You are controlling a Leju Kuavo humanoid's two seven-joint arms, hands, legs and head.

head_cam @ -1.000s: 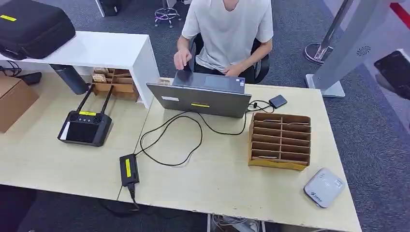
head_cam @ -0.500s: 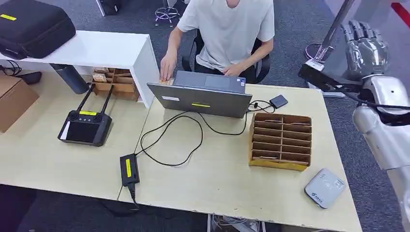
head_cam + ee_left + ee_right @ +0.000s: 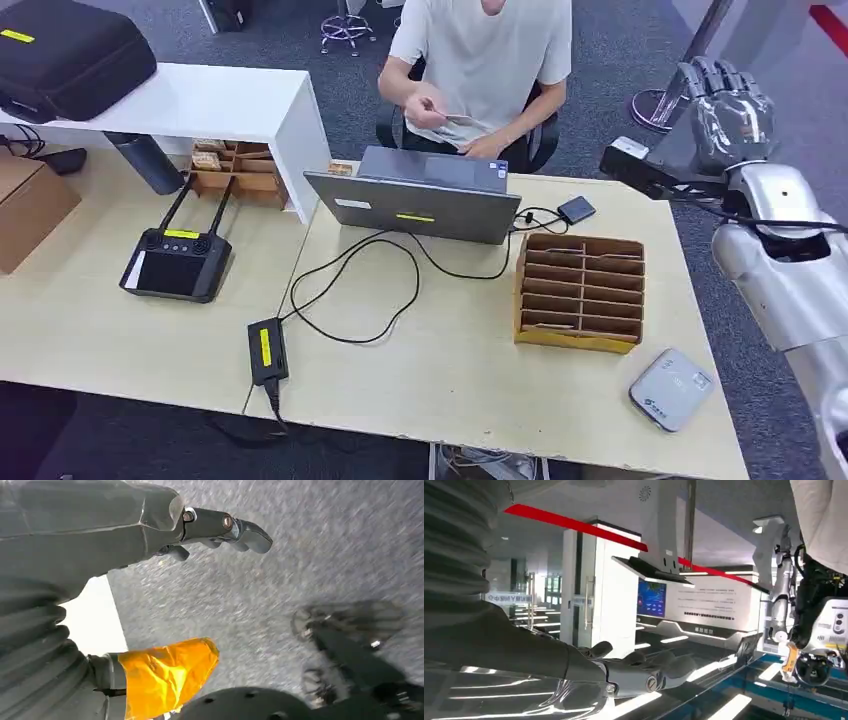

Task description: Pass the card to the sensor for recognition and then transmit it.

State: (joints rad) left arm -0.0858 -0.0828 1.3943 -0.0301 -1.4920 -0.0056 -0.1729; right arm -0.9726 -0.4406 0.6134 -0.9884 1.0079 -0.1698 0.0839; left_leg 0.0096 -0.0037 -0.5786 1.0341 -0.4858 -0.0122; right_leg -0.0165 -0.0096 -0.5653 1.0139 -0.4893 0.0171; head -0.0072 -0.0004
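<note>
- Behind the grey laptop [image 3: 420,205], held in the seated person's hand [image 3: 428,105]: small pale card [image 3: 462,122], partly hidden.
- Right robot hand [image 3: 728,112] raised beyond the light wooden worktop [image 3: 480,370], fingers straight, holding nothing.
- Left robot hand [image 3: 220,529] over grey carpet, released.

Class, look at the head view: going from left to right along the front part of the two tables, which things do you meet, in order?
Black remote controller → black power adapter → cardboard slotted organizer → white card reader. The robot's right hand is raised further right, beyond the table edge.
</note>
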